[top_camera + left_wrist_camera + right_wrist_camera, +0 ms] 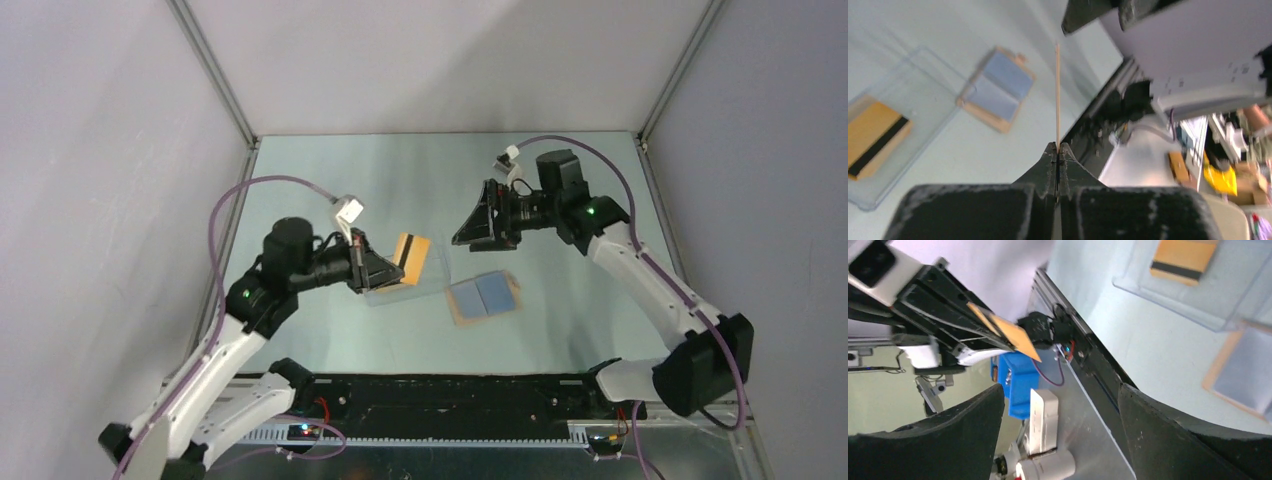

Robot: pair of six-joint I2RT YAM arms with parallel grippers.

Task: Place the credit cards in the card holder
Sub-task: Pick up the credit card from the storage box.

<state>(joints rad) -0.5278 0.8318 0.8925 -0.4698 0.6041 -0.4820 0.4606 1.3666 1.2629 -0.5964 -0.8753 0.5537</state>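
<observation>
Left jaws: pinching one thin, rigid credit card (pixel 1057 95), edge-on.
Right jaws: spread, empty.
Card holder (pixel 997 91): flat, open, blue-lined.

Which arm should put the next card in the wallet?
Left. The left claw is shut on a credit card near the open card holder; the right claw is open and empty.

We read this as a robotics lab test cell: grey panel walls (pixel 90 150) on aluminium struts (pixel 212 70) enclose a pale table (pixel 350 170); exposed wiring and lit boards (pixel 305 430) at 6 o'clock.
</observation>
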